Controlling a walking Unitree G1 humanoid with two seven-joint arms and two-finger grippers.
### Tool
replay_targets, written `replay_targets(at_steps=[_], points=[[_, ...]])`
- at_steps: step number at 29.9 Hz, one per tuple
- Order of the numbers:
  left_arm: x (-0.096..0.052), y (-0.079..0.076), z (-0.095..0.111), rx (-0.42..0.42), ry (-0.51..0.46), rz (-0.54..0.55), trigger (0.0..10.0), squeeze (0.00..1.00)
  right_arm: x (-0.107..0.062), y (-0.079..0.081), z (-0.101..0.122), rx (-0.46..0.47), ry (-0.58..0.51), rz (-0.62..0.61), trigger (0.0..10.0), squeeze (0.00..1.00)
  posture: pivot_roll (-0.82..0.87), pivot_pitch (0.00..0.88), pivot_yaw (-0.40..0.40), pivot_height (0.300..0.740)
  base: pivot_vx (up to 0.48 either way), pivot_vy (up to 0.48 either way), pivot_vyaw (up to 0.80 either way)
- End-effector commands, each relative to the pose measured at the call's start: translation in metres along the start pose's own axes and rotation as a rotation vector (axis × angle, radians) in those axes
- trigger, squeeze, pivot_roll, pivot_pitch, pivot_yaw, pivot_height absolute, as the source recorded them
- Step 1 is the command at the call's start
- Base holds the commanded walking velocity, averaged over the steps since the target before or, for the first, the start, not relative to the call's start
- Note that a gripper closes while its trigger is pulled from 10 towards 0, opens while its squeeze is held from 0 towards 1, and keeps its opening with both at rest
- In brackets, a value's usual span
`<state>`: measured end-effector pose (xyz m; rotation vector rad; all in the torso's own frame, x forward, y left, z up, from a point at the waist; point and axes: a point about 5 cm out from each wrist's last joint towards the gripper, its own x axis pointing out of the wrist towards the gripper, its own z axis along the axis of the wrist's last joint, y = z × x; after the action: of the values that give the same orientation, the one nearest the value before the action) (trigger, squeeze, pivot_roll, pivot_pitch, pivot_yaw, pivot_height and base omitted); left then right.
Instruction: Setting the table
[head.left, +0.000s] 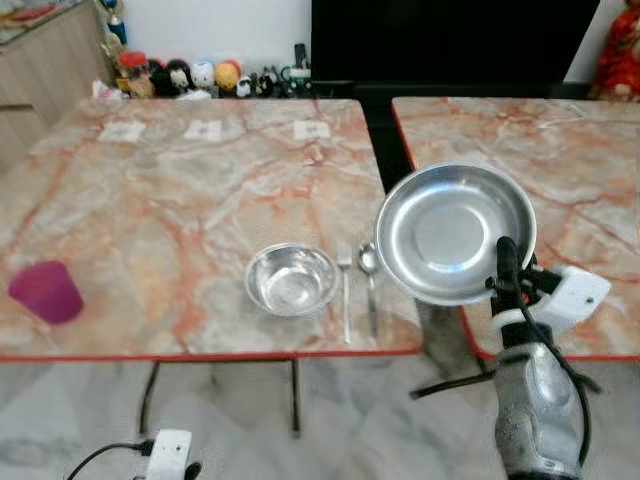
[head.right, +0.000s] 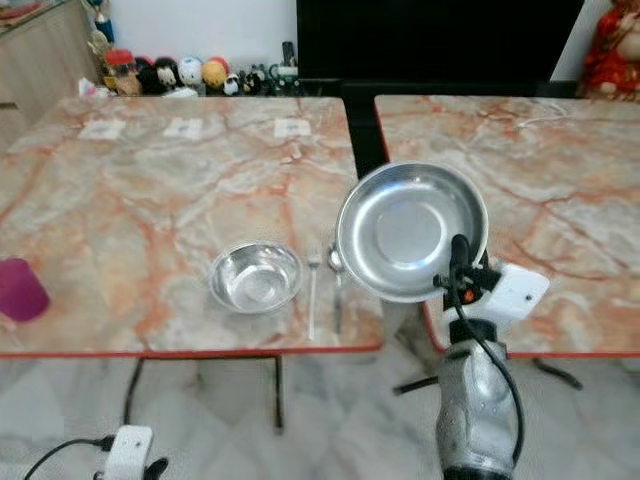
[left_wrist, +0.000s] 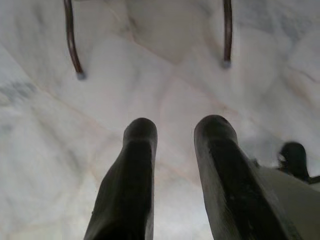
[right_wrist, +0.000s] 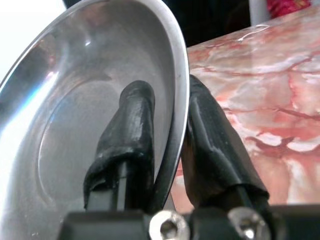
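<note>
Cup (head.left: 46, 291), bowl (head.left: 291, 279), fork (head.left: 345, 290) and spoon (head.left: 369, 275) on the bench (head.left: 180, 190), then plate (head.left: 455, 232) held tilted above the gap by the right end effector (right_wrist: 167, 150) (fingers clamped on its rim), where the thin edge grip risks slippage.

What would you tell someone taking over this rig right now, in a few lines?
Right gripper: shut on the rim of the steel plate, holding it tilted in the air over the gap between the two marble tables.
Left gripper: open, hanging idle low over the floor.
On the left table, near its front edge: steel bowl, with fork and spoon side by side just to its right; purple cup far left.
Done: bowl, fork, spoon and cup are laid out.
Left: set the plate down on a table; its spot is not yet evident.
</note>
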<state>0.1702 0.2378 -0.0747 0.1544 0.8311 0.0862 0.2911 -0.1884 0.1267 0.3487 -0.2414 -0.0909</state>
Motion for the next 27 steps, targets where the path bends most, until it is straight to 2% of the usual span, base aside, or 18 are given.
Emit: replay_targets(at_steps=[1,14,19,27], points=[[0.000,0.000,0.000,0.028,0.002,-0.009,10.0,0.00,0.002,-0.005,0.008,-0.010,-0.032,-0.013,10.0,0.00,-0.12,0.006,0.012,0.740,0.000,-0.480,0.00],[0.000,-0.002,0.000,0.040,0.002,-0.027,10.0,0.00,0.002,-0.015,0.007,-0.023,-0.013,-0.061,10.0,0.00,-0.13,0.000,0.016,0.740,0.000,-0.474,0.00],[0.001,0.000,0.002,0.026,-0.007,-0.015,10.0,0.00,0.004,-0.023,0.009,-0.029,-0.015,-0.097,10.0,0.00,-0.13,0.029,0.011,0.740,0.000,-0.475,0.00],[0.001,0.002,0.003,0.022,-0.001,-0.009,10.0,0.00,0.004,-0.022,0.007,-0.020,-0.013,-0.111,10.0,0.00,-0.13,0.043,0.017,0.740,0.000,-0.460,0.00]])
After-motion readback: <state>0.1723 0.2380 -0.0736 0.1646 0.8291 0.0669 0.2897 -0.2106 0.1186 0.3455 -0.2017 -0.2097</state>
